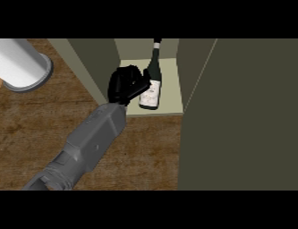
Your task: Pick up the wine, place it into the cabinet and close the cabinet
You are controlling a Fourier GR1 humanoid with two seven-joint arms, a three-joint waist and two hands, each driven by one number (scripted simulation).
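Note:
A dark wine bottle (pixel 151 85) with a pale label stands upright on the cream shelf (pixel 168 80) inside the open olive cabinet (pixel 88 67). My left hand (pixel 126 85) reaches in from the lower left. It is against the bottle's left side, and its fingers curl onto the label. The bottle's neck points straight up. A big dark olive panel, the cabinet's open door (pixel 250 116), fills the right side. My right hand does not show.
A white cylinder (pixel 12 62) on a grey round base lies at the upper left on the brown wooden counter (pixel 32 129). The cabinet's left wall stands close beside my hand.

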